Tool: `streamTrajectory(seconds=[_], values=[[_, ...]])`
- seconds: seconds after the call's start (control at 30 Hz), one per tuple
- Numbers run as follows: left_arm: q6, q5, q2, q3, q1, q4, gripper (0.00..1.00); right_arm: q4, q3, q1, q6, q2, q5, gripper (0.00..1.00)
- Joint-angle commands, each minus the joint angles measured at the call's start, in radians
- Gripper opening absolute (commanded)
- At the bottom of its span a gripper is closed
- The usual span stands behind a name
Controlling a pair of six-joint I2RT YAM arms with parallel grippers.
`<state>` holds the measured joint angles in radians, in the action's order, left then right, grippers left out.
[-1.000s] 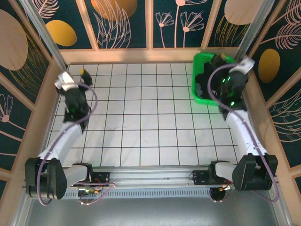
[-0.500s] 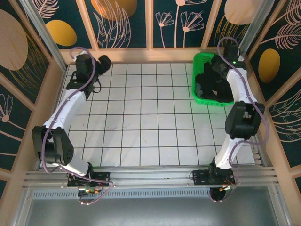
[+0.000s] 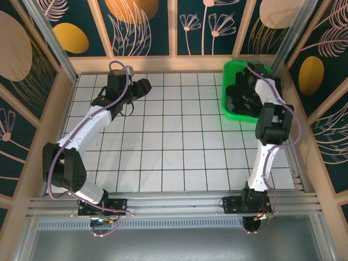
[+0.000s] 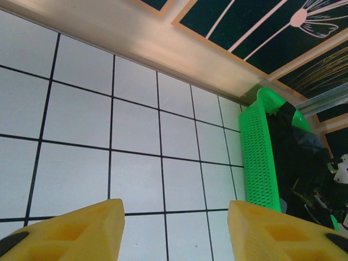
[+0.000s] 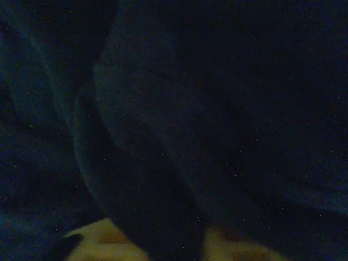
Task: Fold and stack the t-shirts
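Left claw (image 4: 174, 212): released. In the left wrist view its two yellow fingers (image 4: 70, 234) stand wide apart, with nothing between them except bare white gridded table (image 4: 136, 125). In the top view this claw (image 3: 144, 87) hangs over the far part of the table, pointing to the right across the tiles.

From the left claw, the green mesh basket (image 4: 258, 157) lies ahead and to the right, well apart from it, against the far wall. Dark cloth is heaped inside the basket; these are the t-shirts (image 4: 296, 157). The cloth lies behind the basket's near wall.

Right claw (image 3: 243, 88): the arm is stretched out long, and the claw is down inside the basket (image 3: 228, 111), in among the t-shirts (image 3: 237, 102).

Right wrist view: very dark. Folds of dark t-shirts (image 5: 217, 109) press close all round this claw (image 5: 157, 239). One thick fold runs down between the two faint yellowish fingers (image 5: 92, 236) at the bottom edge. I cannot tell whether the claw is clenched on the fold or merely lies against it; the picture is too dim.

I cannot tell one shirt from another in the heap, and no mark or colour difference is legible.
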<state>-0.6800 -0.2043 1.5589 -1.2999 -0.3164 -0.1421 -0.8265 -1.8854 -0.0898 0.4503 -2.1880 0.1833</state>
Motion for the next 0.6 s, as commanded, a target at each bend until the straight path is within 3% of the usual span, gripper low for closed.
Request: streamTrajectory(seconds=[0.0,0.23,0.37,0.57], values=[[0.013,-0.021,-0.013,-0.049,-0.004,-0.017,0.44,0.064,-0.039,0.003,0.013,0.125,0.018,0.00],[0.002,-0.005,-0.017,-0.071,-0.004,-0.016,0.39,0.256,-0.013,0.017,0.009,0.386,0.029,0.00],[-0.010,0.013,-0.016,-0.073,-0.003,-0.014,0.38,0.374,-0.035,0.032,-0.014,0.486,-0.024,0.00],[-0.029,0.083,-0.032,-0.067,-0.003,-0.027,0.37,0.557,-0.142,0.148,-0.068,0.579,-0.077,0.00]])
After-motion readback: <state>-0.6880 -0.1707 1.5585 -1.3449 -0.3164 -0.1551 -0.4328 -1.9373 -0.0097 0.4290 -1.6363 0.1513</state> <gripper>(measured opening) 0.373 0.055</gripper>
